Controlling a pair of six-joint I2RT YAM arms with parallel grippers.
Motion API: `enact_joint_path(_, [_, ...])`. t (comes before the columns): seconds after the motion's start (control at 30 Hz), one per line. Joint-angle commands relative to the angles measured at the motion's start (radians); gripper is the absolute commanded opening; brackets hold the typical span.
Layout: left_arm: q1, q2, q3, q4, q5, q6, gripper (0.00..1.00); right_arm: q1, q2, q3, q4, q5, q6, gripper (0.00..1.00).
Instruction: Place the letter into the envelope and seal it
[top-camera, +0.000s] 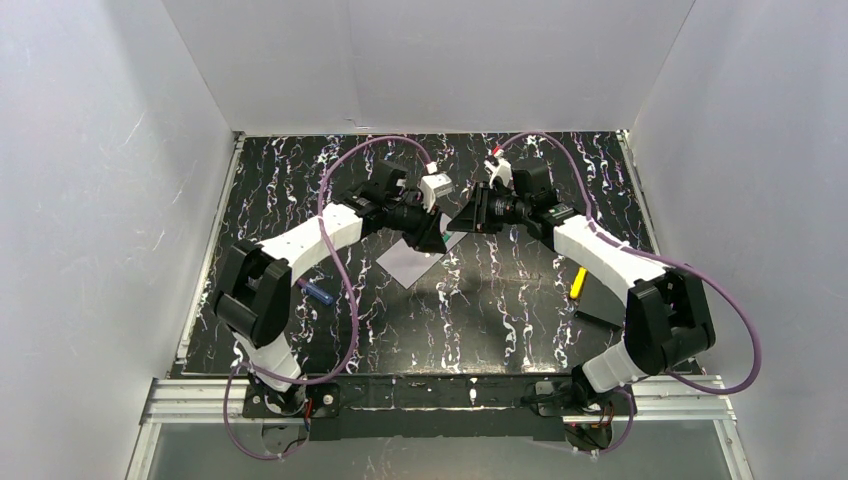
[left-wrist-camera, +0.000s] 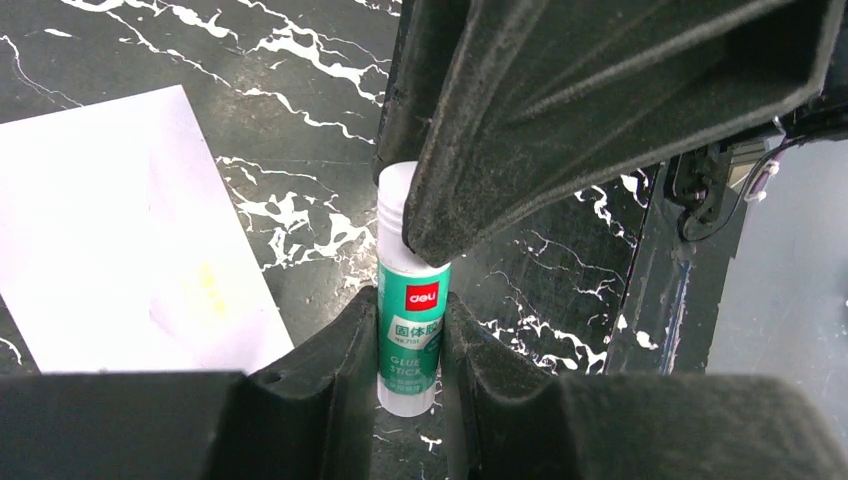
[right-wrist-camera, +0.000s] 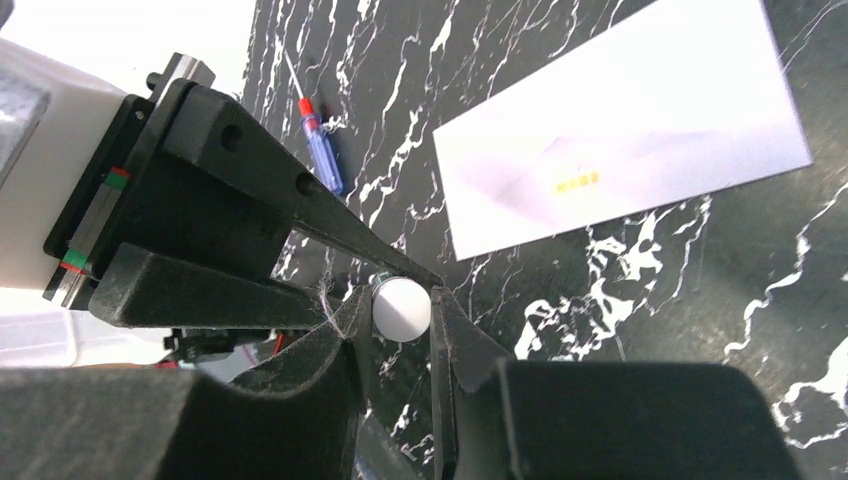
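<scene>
The pale lavender envelope (top-camera: 410, 262) lies flat on the black marbled table (top-camera: 500, 300), flap side hidden, with a faint yellow mark on its face (right-wrist-camera: 620, 150). The letter is out of view. Just above the envelope's far corner, my left gripper (left-wrist-camera: 410, 310) is shut on the body of a green and white glue stick (left-wrist-camera: 410, 345). My right gripper (right-wrist-camera: 402, 300) faces it from the other side, its fingers closed on the stick's white cap (right-wrist-camera: 402, 308). In the top view the two grippers (top-camera: 435, 238) (top-camera: 465, 220) meet tip to tip.
A small blue screwdriver (top-camera: 318, 291) lies left of the envelope. A yellow object (top-camera: 578, 282) and a flat black rectangle (top-camera: 597, 318) lie at the right, near the right arm. White walls enclose the table on three sides.
</scene>
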Motion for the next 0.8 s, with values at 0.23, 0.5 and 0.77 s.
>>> enact_joint_path(0.23, [0.053, 0.045, 0.2, 0.348, -0.088, -0.103, 0.0, 0.171, 0.099, -0.104, -0.234, -0.223, -0.083, 0.01])
enact_joint_path(0.5, [0.08, 0.038, 0.162, 0.376, -0.064, -0.144, 0.0, 0.163, 0.095, -0.067, -0.278, -0.198, -0.099, 0.01])
enact_joint_path(0.77, [0.091, -0.042, -0.056, 0.332, 0.043, -0.188, 0.0, 0.032, 0.055, 0.195, -0.337, 0.048, -0.04, 0.44])
